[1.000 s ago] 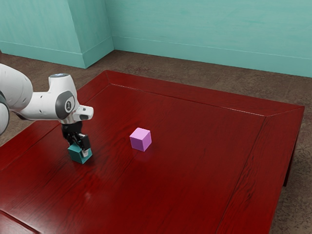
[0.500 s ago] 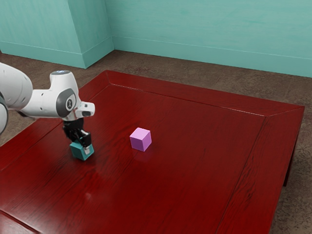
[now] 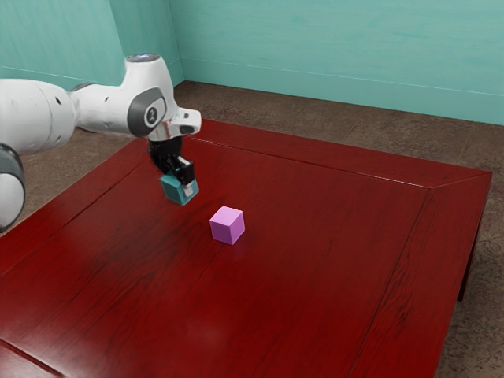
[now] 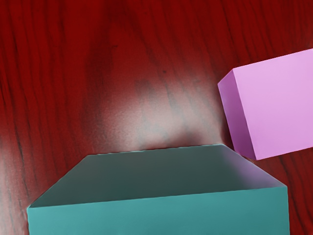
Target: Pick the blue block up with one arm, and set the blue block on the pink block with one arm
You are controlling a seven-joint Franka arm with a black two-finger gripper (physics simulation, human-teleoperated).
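The arm (image 3: 47, 116) is built of glossy white, rounded shells, thick as fat tubes. Just above the pincer (image 3: 180, 186) a grey round joint disc (image 3: 150, 116) carries a small dark mark (too small to read), and a flat bluish-grey cap (image 3: 142, 57) tops that link. The pincer is black and blocky, with a pale fingertip pad (image 3: 190, 190).

We see the dark red wooden table (image 3: 331, 260) as polished, with grain lines and soft sheen patches. The teal-blue plastic-looking block (image 3: 174, 190) and the pink plastic-looking block (image 3: 227, 224) look smooth and matt to us. White arm shell (image 3: 47, 114): glossy plastic. Brown floor (image 3: 378, 126): rough, dull.
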